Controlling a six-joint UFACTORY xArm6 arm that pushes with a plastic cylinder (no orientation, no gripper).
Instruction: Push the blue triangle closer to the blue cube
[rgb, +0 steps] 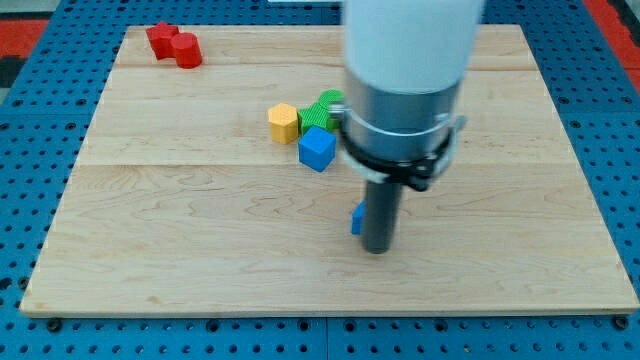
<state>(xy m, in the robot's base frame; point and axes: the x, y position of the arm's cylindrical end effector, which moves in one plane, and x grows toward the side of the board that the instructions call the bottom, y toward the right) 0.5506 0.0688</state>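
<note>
The blue cube (317, 149) sits on the wooden board (200, 230) just left of centre, below the green blocks. The blue triangle (356, 218) is mostly hidden behind my rod; only a small blue sliver shows at the rod's left side. My tip (377, 249) rests on the board just right of and slightly below that sliver, touching or nearly touching it. The triangle lies below and to the right of the blue cube, with bare board between them.
A yellow hexagonal block (284, 122) sits left of two green blocks (320, 110). A red block (174, 44) lies at the board's top left. The arm's white and grey body (405, 80) hides part of the board's upper middle.
</note>
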